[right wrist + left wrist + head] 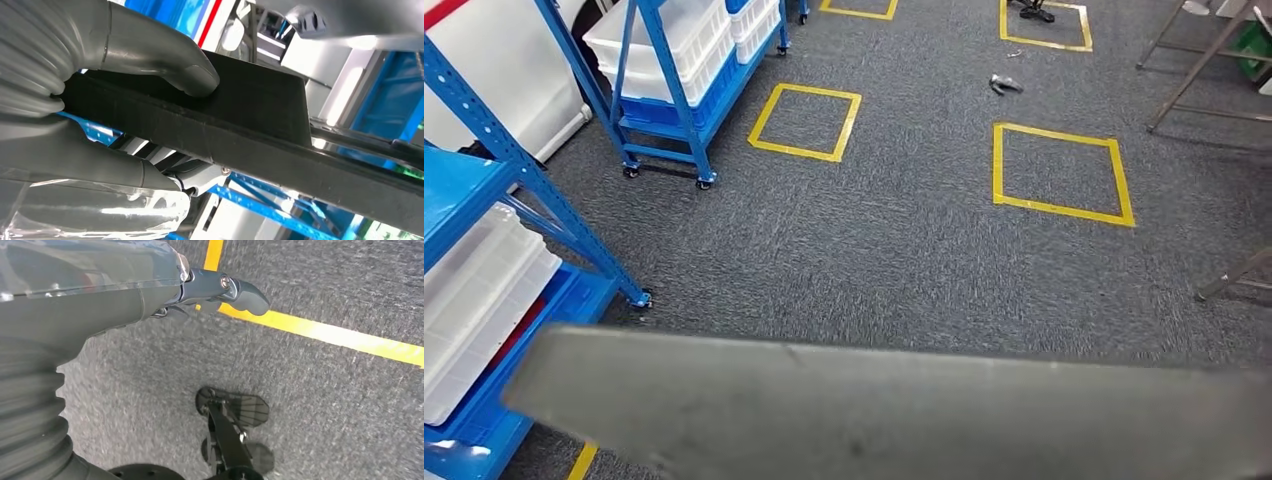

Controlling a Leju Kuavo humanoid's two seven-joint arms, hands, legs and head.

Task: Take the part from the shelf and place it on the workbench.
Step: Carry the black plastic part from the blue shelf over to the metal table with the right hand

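Part point(240, 115), a flat dark panel, is off the shelf point(484, 190): right hand point(125, 75) grips it, thumb pressed on top. Left hand point(220, 290) hangs over carpet, curled, holding nothing. Desk placement judged outstanding.

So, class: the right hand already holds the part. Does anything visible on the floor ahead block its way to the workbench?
No obstacle shows on the carpet directly ahead. The part is in the right hand. Blue shelves stand to the left, and the legs of a workbench show to the right.
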